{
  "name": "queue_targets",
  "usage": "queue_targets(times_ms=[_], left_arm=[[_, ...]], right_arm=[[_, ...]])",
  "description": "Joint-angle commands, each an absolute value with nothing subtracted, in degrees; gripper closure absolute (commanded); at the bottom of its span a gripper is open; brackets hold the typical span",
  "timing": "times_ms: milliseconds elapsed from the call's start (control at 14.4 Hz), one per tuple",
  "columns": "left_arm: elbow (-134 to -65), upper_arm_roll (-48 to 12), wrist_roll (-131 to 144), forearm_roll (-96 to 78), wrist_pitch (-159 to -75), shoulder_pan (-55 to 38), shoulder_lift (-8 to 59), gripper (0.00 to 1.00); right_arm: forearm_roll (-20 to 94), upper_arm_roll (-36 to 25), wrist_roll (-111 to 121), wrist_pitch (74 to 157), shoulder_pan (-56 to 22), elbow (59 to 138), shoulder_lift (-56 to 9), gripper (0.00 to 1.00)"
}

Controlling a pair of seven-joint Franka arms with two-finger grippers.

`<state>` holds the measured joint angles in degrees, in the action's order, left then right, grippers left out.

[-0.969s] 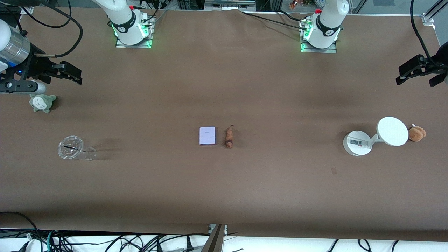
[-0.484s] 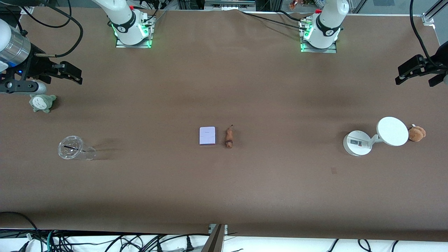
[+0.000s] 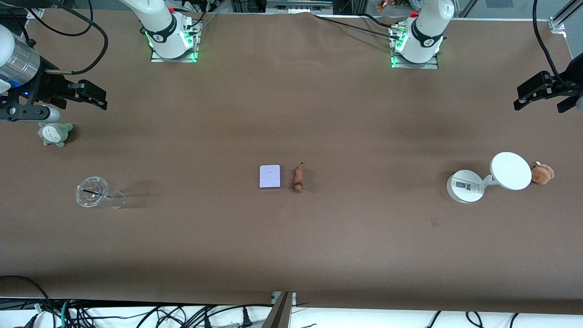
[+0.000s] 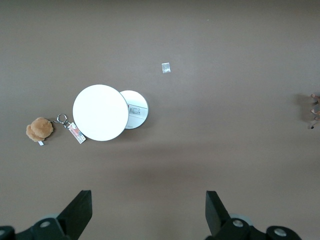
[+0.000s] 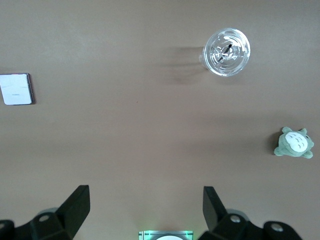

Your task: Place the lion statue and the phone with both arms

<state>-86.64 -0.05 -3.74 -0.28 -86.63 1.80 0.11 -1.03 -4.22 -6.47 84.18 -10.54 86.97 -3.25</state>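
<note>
The phone [image 3: 269, 176], a pale lavender-white slab with a dark edge, lies flat at the middle of the table. The small reddish-brown lion statue [image 3: 298, 178] lies right beside it, toward the left arm's end. My right gripper [image 3: 75, 102] hangs open and empty over the right arm's end of the table, above the grey-green plush. My left gripper [image 3: 544, 97] hangs open and empty over the left arm's end. The right wrist view shows the phone [image 5: 16, 89] far from the open right gripper [image 5: 145, 196]. The left wrist view catches the lion statue [image 4: 314, 107] at its border, far from the open left gripper [image 4: 148, 200].
A white round-based device with a disc [image 3: 464, 186] and a tan plush [image 3: 542, 174] sit toward the left arm's end. A clear cup [image 3: 95, 193] stands upright and a grey-green plush [image 3: 55, 134] sits toward the right arm's end.
</note>
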Motion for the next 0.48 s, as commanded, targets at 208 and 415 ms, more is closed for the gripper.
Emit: queue_targets(times_ms=[208,415], left_arm=[[-84.6,-0.2,-4.7,1.3,-85.0,1.4,0.9,0.0],[-84.6,-0.2,-4.7,1.3,-84.3,1.4,1.0,0.0]], right_arm=[[-1.7,-4.1,-6.5,83.8,-10.5,85.9,-3.6,0.0],[-1.7,-4.1,-6.6,83.8,-10.5,85.9,-3.6,0.0]])
